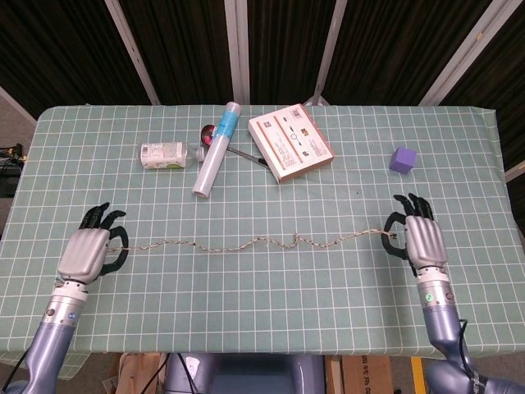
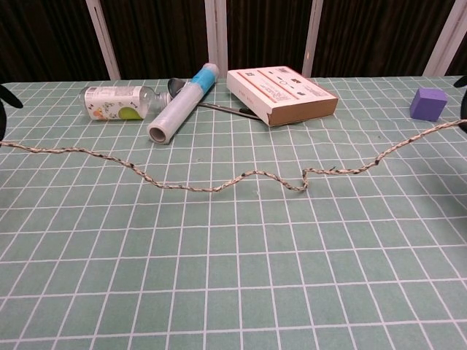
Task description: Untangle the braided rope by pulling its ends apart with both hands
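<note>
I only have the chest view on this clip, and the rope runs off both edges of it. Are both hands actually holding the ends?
Observer: Yes. In the head view the left hand pinches one end of the braided rope, near the table's left edge.
Operator: And the other end?
Observer: The right hand pinches it on the far right, fingers curled around the rope tip.
Operator: Any knot left that I might be missing off-frame?
Observer: From above the rope runs in one wavy line from hand to hand, with only a small kink near its middle; no loop shows.
</note>
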You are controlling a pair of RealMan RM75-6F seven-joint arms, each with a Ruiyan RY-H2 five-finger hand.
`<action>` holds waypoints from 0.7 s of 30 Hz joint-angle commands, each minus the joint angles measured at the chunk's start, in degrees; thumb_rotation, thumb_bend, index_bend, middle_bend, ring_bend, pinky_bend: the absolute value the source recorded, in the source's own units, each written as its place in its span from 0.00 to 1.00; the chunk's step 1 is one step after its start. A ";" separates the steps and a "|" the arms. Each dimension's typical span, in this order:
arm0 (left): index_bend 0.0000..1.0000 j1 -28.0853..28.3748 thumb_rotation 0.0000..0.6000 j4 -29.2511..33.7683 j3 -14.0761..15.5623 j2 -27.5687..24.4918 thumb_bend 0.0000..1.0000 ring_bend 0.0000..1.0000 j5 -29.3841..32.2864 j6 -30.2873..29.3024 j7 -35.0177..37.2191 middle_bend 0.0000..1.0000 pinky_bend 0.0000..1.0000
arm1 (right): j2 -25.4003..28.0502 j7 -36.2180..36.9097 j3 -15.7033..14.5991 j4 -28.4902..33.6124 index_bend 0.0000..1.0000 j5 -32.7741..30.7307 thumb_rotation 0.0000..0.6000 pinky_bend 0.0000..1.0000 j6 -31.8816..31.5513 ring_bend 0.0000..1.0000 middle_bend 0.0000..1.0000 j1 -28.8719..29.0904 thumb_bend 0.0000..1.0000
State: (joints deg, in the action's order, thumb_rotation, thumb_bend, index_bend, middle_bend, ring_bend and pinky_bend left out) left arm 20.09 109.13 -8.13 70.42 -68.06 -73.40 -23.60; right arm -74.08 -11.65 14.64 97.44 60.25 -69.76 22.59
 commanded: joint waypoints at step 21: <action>0.60 -1.81 1.00 -8.46 2.64 1.17 0.55 0.00 -1.44 0.68 5.64 0.18 0.00 | 2.25 5.31 -1.81 -7.32 0.65 -0.32 1.00 0.00 0.51 0.00 0.18 -3.45 0.46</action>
State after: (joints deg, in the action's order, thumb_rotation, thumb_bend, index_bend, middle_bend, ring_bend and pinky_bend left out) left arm 18.17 100.93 -5.52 71.35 -69.66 -72.88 -17.77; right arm -71.57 -6.46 13.00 90.52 60.12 -69.44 19.24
